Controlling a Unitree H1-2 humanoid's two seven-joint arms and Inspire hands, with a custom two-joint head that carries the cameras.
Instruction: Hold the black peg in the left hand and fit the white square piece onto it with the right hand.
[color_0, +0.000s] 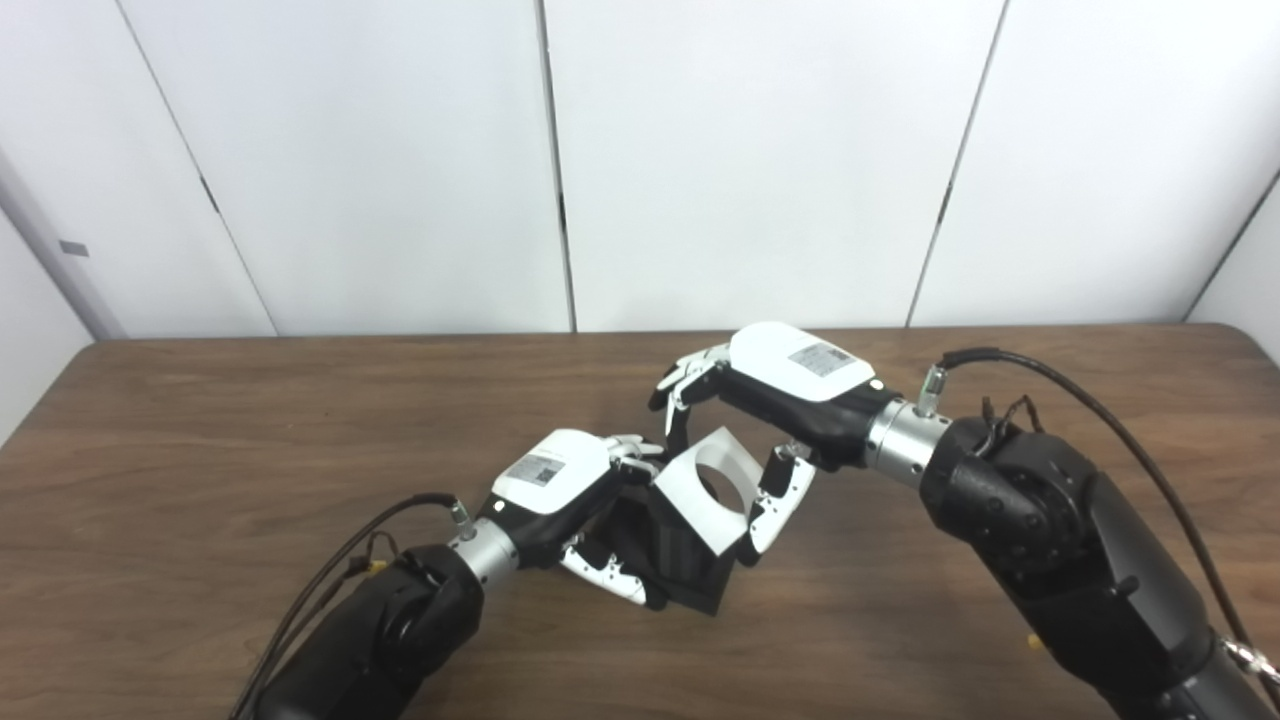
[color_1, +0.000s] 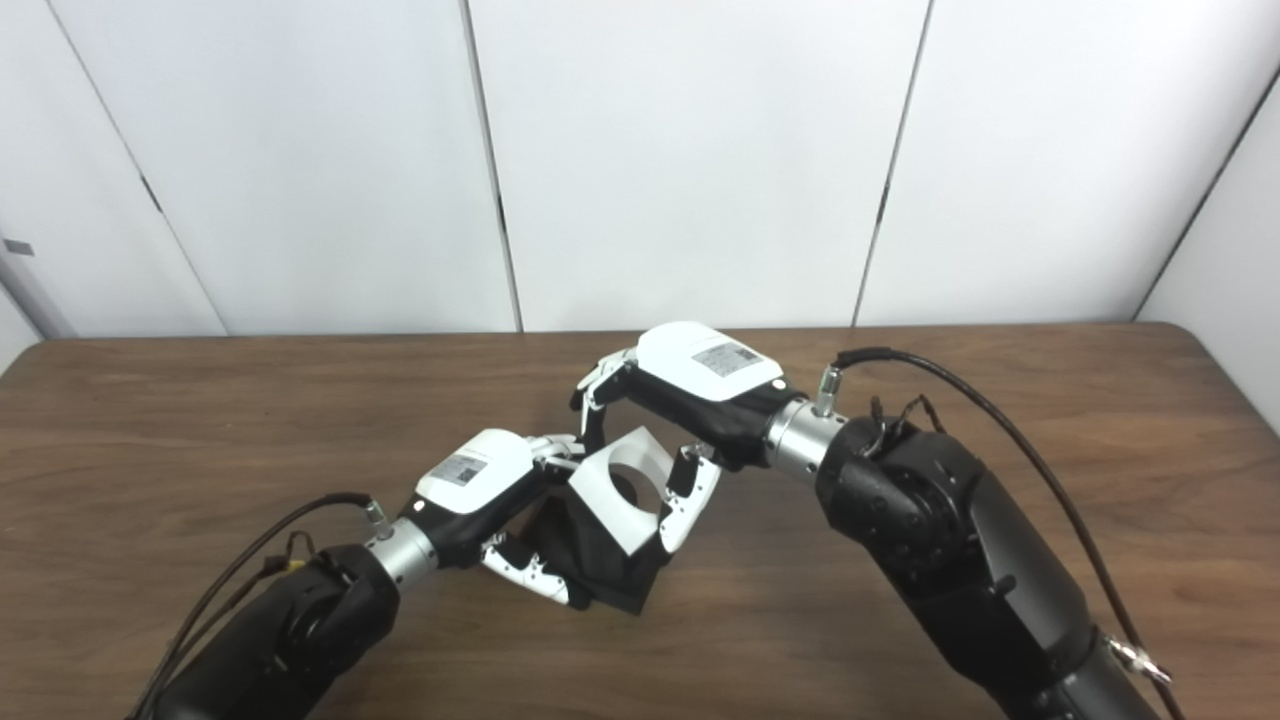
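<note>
Alignment is what you are working on now: your right hand (color_0: 770, 400) is pinching the white square piece (color_0: 707, 487) by its edges, fingers (color_0: 690, 385) curled over the upper far edge and the thumb pressing along the lower near edge, while your left hand (color_0: 565, 490) is wrapping closed around the black peg (color_0: 680, 560), which is sitting low between the two hands, just above the desk (color_0: 200, 450). The piece is lying tilted against the peg's upper end, its round hole facing up toward the cameras; whether the peg's tip is already entering that hole I cannot tell, since the plate is covering it. You are probably at the fitting stage itself, so you are best keeping the left grip firm and unmoving, and tilting the plate until its face is standing square to the peg's axis before pressing along that axis rather than across it. A skewed push is likely to jam the hole's rim on the peg or to slide the plate out of the pinch. As for materials, the piece is looking like a flat, matte, rigid white plate with crisp corners and one clean circular bore; the peg is appearing as a dark, blocky body with flat faces, its detail lost in shadow. The desk is showing a brown wood grain with a smooth finish, offering little grip if anything drops.
</note>
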